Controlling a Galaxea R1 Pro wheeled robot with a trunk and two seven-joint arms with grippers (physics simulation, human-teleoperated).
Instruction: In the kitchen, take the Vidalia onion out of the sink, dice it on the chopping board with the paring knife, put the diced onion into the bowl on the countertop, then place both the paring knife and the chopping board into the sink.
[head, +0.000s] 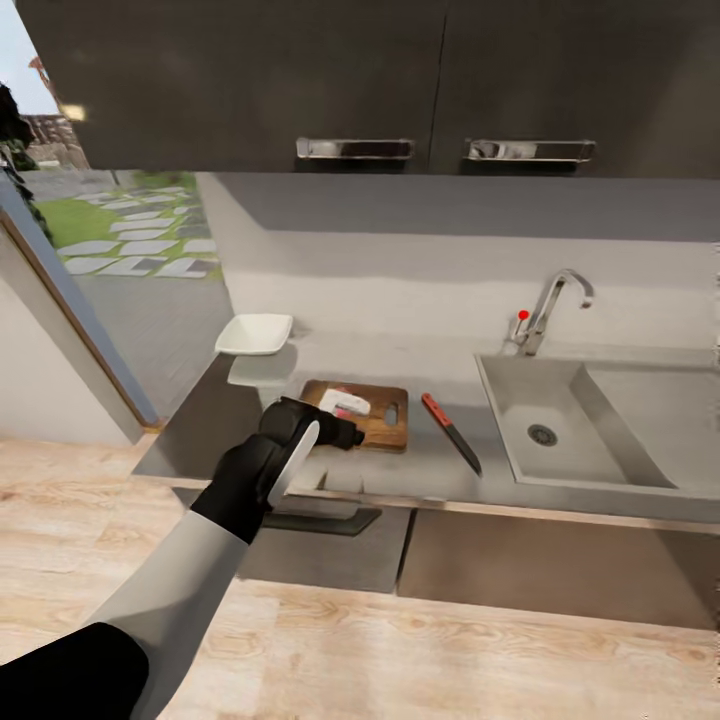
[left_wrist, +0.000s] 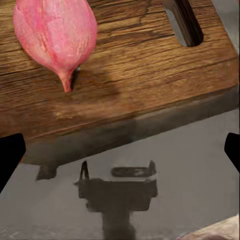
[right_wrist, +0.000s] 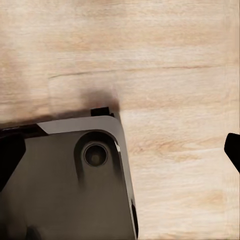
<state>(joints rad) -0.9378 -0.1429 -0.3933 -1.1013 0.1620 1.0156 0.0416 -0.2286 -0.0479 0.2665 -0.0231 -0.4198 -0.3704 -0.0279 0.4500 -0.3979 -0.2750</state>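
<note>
In the head view, the chopping board (head: 365, 415) lies on the counter (head: 240, 420) beside the sink (head: 560, 425), the paring knife (head: 451, 431) between them and the bowl (head: 255, 334) behind the board. The left end effector (head: 345, 436) hovers at the board's near edge.

The left wrist view shows the Vidalia onion (left_wrist: 56, 36) resting on the board, the end effector's fingers (left_wrist: 10, 157) spread apart and empty.

In the right wrist view, the right end effector's fingers (right_wrist: 10, 160) are spread over the wooden floor (right_wrist: 170, 75) and the robot's grey base (right_wrist: 65, 185).
</note>
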